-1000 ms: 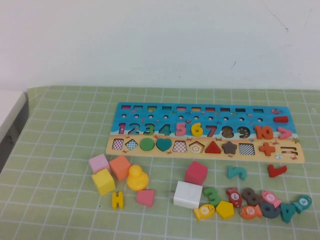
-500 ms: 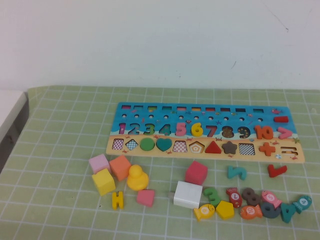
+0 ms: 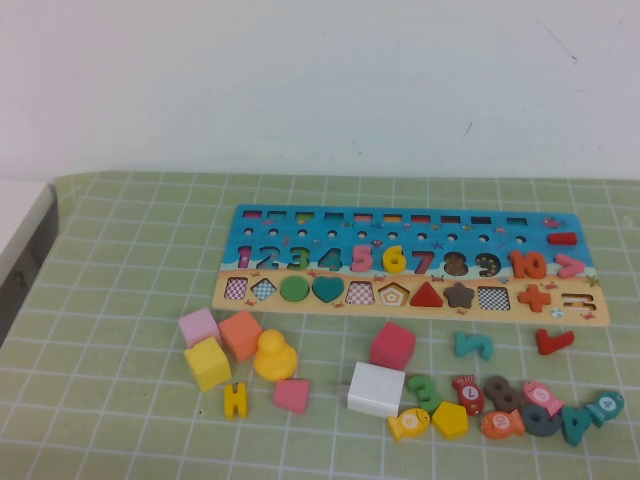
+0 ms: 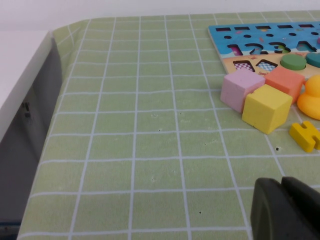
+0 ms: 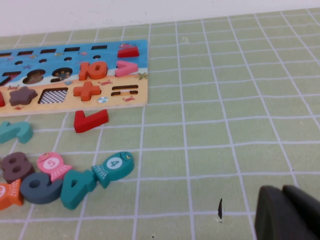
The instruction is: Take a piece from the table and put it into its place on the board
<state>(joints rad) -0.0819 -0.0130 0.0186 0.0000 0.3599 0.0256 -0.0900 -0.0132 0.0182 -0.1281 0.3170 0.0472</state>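
Note:
The board [image 3: 236,222] lies across the middle of the green checked mat. The bright-yellow 6 piece [image 3: 395,259] sits in the blue band between the pink 5 and the red 7. Neither arm shows in the high view. My left gripper [image 4: 281,181] hangs shut and empty over bare mat, well short of the board's left end [image 4: 225,37]. Off the board's right end [image 5: 135,95], my right gripper [image 5: 282,189] is also shut on nothing, above the mat.
Loose pieces lie in front of the board: pink, orange and yellow cubes [image 3: 206,362], a yellow duck [image 3: 274,355], a yellow H [image 3: 234,399], a white block [image 3: 376,389], a red cube [image 3: 392,345], and several numerals and fish [image 3: 540,400]. The table's left edge [image 4: 30,85] drops off.

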